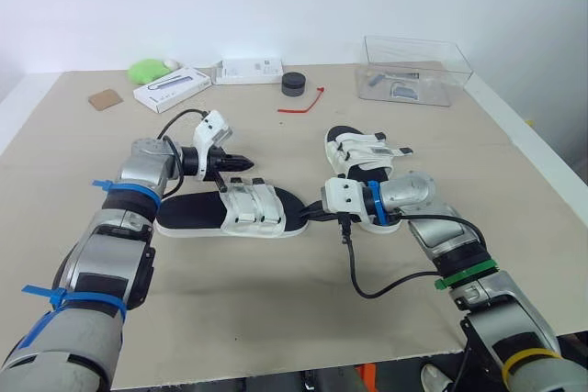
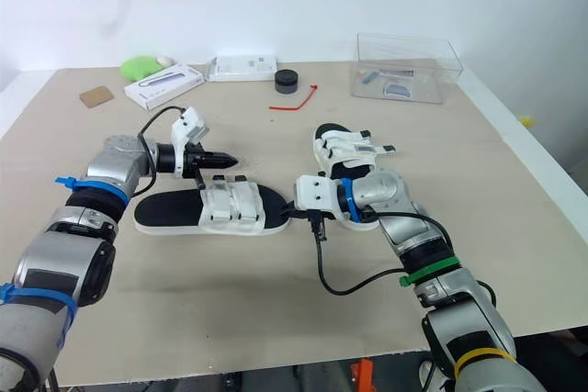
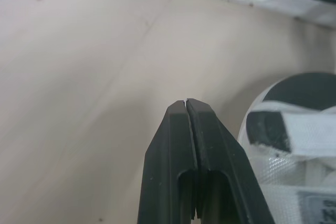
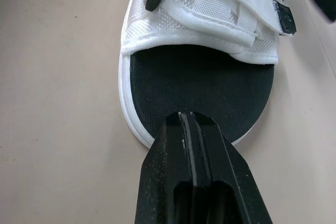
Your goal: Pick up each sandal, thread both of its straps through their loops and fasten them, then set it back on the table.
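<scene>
Looking at the head camera, both sandals sat flat on the table, and neither gripper had hold of anything. The near sandal lay sideways right between the two arms, which makes sense as a spot both can reach. Its two white straps lay snug across the top, so that one looked fastened to me, though the loops were too small to check.

The left gripper had its fingers pressed fully together and empty, with the tips just beside the strap edge on the far side of the near sandal. The right gripper was clamped together too, also empty, with its tips right at the rounded end of the sole. Touching or just above it, couldn't tell. My guess is they were there because that sandal was about to be handled, not done and set down.

The far sandal sat just behind the right gripper, and its strap ends poked out sideways. It probably needed threading later.

Container-wise, the clear box stood open-topped at the far right corner, well apart from the sandals. It had a couple of small grey and white bits inside, too small to tell what they were. Nothing in it looked tied to the job.
</scene>
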### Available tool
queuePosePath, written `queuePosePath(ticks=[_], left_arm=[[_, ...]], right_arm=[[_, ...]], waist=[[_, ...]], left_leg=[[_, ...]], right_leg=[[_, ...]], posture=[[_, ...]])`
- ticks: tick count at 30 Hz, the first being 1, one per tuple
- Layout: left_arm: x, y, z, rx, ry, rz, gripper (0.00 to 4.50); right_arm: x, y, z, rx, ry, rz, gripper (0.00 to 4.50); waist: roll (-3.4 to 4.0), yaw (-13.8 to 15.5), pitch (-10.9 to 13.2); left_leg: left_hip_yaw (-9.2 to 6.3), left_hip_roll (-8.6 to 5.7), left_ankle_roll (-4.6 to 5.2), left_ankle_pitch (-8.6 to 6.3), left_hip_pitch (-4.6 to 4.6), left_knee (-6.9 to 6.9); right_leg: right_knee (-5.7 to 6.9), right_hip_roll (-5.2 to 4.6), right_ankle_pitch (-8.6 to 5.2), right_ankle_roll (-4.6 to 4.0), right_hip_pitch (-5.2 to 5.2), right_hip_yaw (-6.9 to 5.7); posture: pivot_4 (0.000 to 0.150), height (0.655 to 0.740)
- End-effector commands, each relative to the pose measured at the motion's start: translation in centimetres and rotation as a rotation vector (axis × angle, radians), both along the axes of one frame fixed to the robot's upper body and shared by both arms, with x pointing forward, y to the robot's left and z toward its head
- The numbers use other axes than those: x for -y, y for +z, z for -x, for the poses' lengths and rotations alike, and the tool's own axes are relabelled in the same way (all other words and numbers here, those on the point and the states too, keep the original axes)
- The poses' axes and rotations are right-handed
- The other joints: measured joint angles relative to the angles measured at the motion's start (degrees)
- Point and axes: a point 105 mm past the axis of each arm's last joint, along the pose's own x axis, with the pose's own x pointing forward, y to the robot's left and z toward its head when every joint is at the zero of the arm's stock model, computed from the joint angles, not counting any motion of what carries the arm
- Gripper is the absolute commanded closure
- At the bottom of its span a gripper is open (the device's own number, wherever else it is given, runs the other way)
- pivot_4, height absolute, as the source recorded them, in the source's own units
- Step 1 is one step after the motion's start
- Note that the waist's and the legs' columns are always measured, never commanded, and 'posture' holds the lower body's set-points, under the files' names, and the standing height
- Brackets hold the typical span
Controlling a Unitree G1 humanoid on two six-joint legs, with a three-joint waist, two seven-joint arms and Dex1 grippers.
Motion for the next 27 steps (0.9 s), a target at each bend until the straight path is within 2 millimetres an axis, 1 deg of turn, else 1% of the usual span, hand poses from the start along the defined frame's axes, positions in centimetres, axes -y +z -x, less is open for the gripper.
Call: queuePosePath(ticks=[1, 3, 5, 7, 8, 9, 10, 12, 13, 14, 17, 18, 22, 27], left_arm=[[-1.5, 4.4, 1.1, 0.155, -0.036, 0.067, 4.45], [-2.8, 5.0, 1.8, 0.253, -0.017, 0.035, 4.45], [-4.1, 4.7, 2.7, 0.319, 0.001, -0.023, 3.96], [-5.4, 3.3, 4.1, 0.354, -0.022, -0.119, 3.42], [-5.8, 2.8, 4.7, 0.358, -0.033, -0.141, 2.79], [-6.2, 2.2, 5.5, 0.355, -0.041, -0.147, 2.42], [-6.6, 1.7, 6.1, 0.352, -0.044, -0.154, 1.90], [-7.1, 0.5, 7.1, 0.358, -0.058, -0.201, 1.02], [-7.2, 0.0, 7.4, 0.363, -0.068, -0.222, 0.30], [-7.2, -0.4, 7.7, 0.367, -0.071, -0.229, 0.06], [-5.9, -1.4, 8.1, 0.406, -0.108, -0.247, 0.06], [-5.5, -1.5, 8.2, 0.411, -0.121, -0.244, 0.06], [-4.1, -2.0, 8.1, 0.402, -0.165, -0.230, 0.06], [-2.2, -2.6, 7.0, 0.403, -0.189, -0.219, 0.06]], right_arm=[[0.2, 0.2, -0.4, -0.003, -0.023, -0.004, 4.50], [0.5, 1.1, -0.6, -0.041, -0.055, -0.057, 4.50], [1.1, 2.5, -0.9, -0.064, -0.094, -0.131, 3.86], [2.1, 4.3, -0.2, -0.099, -0.100, -0.215, 3.31], [2.5, 5.0, 0.2, -0.104, -0.103, -0.246, 2.69], [3.2, 6.0, 0.7, -0.113, -0.107, -0.296, 2.28], [3.7, 6.8, 1.3, -0.113, -0.107, -0.339, 1.75], [4.8, 7.9, 2.4, -0.111, -0.117, -0.406, 0.85], [5.2, 8.2, 2.9, -0.114, -0.118, -0.426, 0.14], [5.5, 8.4, 3.2, -0.104, -0.127, -0.444, 0.00], [6.2, 8.8, 4.8, -0.083, -0.129, -0.531, 0.00], [6.3, 8.7, 5.2, -0.092, -0.130, -0.536, 0.00], [6.1, 8.1, 5.4, -0.096, -0.151, -0.537, 0.00], [5.7, 7.1, 6.0, -0.068, -0.151, -0.525, 0.00]], waist=[[0.00, -0.1, 0.0], [0.01, -0.1, 0.0], [0.01, -0.1, 0.0], [0.02, 0.1, 0.0], [0.02, 0.1, 0.0], [0.02, 0.2, 0.0], [0.02, 0.2, 0.0], [0.02, 0.4, 0.0], [0.02, 0.5, 0.0], [0.02, 0.5, 0.0], [0.01, 0.8, 0.0], [0.01, 0.9, 0.0], [0.01, 0.9, 0.0], [0.01, 1.1, 0.0]], left_leg=[[-0.01, 0.02, 0.00, 0.00, 0.01, -0.01], [-0.02, 0.08, 0.00, 0.00, 0.06, -0.04], [-0.04, 0.21, 0.00, 0.00, 0.09, -0.06], [-0.04, 0.22, 0.00, 0.00, 0.08, -0.07], [-0.04, 0.21, 0.00, 0.00, 0.05, -0.07], [-0.04, 0.21, -0.01, -0.01, 0.03, -0.08], [-0.06, 0.19, -0.05, -0.06, 0.00, -0.10], [-0.07, 0.17, -0.08, -0.11, -0.05, -0.09], [-0.09, 0.15, -0.10, -0.19, -0.08, -0.09], [-0.09, 0.14, -0.10, -0.20, -0.08, -0.09], [-0.06, 0.10, -0.09, -0.21, -0.14, -0.09], [-0.07, 0.10, -0.10, -0.21, -0.15, -0.09], [0.01, 0.12, -0.09, -0.20, -0.05, -0.06], [0.04, 0.12, -0.07, -0.17, 0.02, -0.05]], right_leg=[[0.00, 0.01, 0.00, 0.00, 0.00, 0.00], [0.01, 0.03, -0.01, -0.02, 0.00, 0.01], [0.03, 0.01, -0.01, -0.05, 0.00, 0.04], [0.03, -0.02, 0.01, -0.10, -0.01, 0.05], [0.03, -0.06, 0.03, -0.14, -0.04, 0.05], [0.01, -0.09, 0.05, -0.16, -0.05, 0.05], [0.01, -0.14, 0.06, -0.28, -0.06, 0.03], [0.00, -0.19, 0.01, -0.28, -0.06, -0.02], [-0.02, -0.24, -0.07, -0.27, -0.05, -0.08], [-0.01, -0.25, -0.09, -0.28, -0.05, -0.08], [-0.09, -0.28, -0.14, -0.19, -0.04, -0.16], [-0.10, -0.28, -0.29, 0.05, -0.04, -0.17], [-0.09, -0.23, -0.25, 0.10, -0.03, -0.03], [-0.08, -0.03, -0.21, 0.07, 0.04, -0.07]], posture=[[0.150, 0.7400], [0.150, 0.7400], [0.150, 0.7400], [0.150, 0.7400], [0.150, 0.7400], [0.150, 0.7400], [0.150, 0.7400], [0.150, 0.7400], [0.150, 0.7400], [0.150, 0.7400], [0.150, 0.7400], [0.150, 0.7400], [0.150, 0.7400], [0.150, 0.7400]])
